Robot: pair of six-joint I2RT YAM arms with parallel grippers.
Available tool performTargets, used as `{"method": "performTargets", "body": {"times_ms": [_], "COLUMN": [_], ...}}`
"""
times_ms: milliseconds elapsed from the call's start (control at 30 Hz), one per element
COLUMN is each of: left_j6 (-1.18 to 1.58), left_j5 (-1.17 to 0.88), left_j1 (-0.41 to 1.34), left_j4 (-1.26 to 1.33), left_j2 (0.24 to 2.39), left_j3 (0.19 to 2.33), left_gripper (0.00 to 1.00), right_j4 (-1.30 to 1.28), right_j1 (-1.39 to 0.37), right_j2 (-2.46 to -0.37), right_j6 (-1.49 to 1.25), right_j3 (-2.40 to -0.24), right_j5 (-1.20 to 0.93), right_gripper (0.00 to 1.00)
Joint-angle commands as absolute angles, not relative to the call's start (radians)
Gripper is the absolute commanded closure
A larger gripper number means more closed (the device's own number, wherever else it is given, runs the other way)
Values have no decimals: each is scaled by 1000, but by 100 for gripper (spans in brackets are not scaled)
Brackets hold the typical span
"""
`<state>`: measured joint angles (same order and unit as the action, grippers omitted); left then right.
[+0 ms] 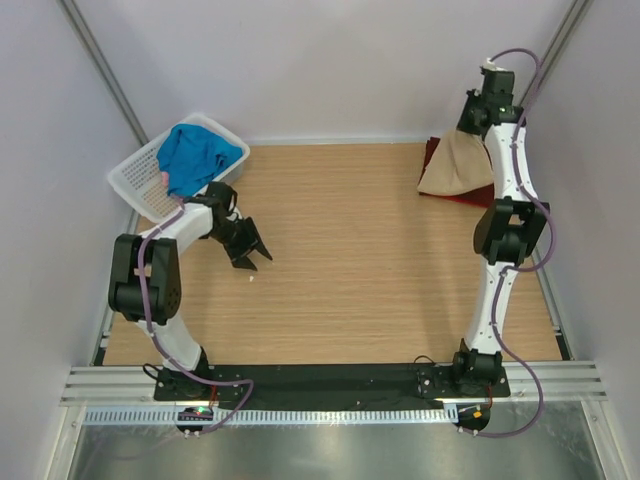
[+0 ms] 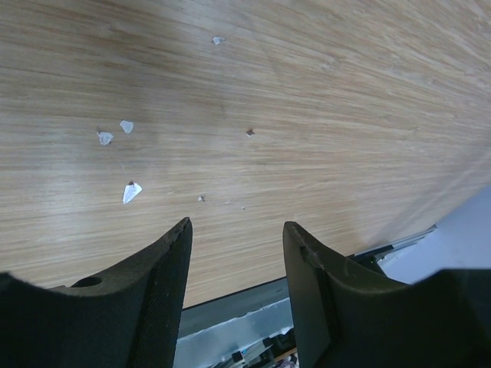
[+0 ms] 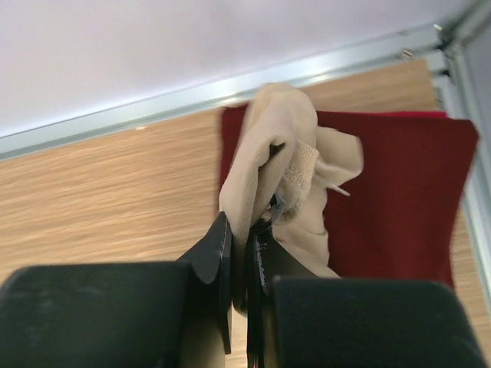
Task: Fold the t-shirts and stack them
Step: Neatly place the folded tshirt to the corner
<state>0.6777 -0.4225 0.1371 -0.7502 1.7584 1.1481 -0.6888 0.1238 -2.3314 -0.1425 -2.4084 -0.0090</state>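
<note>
1. In the back left corner of the bench [image 1: 360, 260] sits a white lattice basket [image 1: 135, 183], and the left arm's forearm crosses its near corner. The blue t-shirt [image 1: 197, 155] lies bunched inside and hides whatever is under it. A speck of pink cloth [image 1: 163, 177] peeks out at its near edge, too little to make out its shape.

2. Just right of the basket, the left end effector [image 1: 255, 258] hangs low over bare wood. Its fingers are partly open with nothing between them. In the wrist view, the gap at the left end effector [image 2: 236, 226] shows only the bench grain and a few small white scraps [image 2: 131, 192].

3. At the back right, the tan t-shirt [image 1: 462, 165] hangs in a loose cone, and the right arm cuts off its right side. Beneath it the maroon t-shirt [image 1: 470, 198] lies flat by the right rail. From above only a thin dark strip of it shows. The wrist view shows more of the maroon t-shirt [image 3: 391, 192] spread on the wood behind the tan t-shirt [image 3: 280, 146]. I cannot tell whether the tan hem rests on it or hangs just clear.

4. The right end effector [image 1: 470, 122] is raised above the bench at the top of that cone. In its own view the right end effector [image 3: 244, 226] has its fingers nearly together, pinching a bunched fold of the tan cloth.
</note>
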Motion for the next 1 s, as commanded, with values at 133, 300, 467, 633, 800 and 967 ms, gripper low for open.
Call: {"method": "performTargets", "body": {"times_ms": [133,300,467,633,800,967], "left_j6": [692,695,687,681,680,683], "left_j5": [-443,-445,-443,-446,-449,-462], "left_j1": [140,141,141,141,141,141], "left_j4": [-704,-696,-706,-704,-706,-706], "left_j2": [1626,1579,1569,1591,1620,1658], "left_j3": [1078,1046,1046,1055,1078,1114], "left_gripper": [48,48,48,48,48,48], "right_j4": [-684,-696,-703,-698,-713,-718], "right_j1": [12,2,3,21,49,81], "right_j2": [-2125,-2099,-2114,-2121,-2123,-2146], "right_j6": [-178,-202,-196,-193,-186,-179], "right_j3": [-2418,-2444,-2451,-2425,-2418,-2422], "right_j5": [-54,-51,-40,-47,-64,-94], "right_gripper": [99,99,99,99,99,99]}}
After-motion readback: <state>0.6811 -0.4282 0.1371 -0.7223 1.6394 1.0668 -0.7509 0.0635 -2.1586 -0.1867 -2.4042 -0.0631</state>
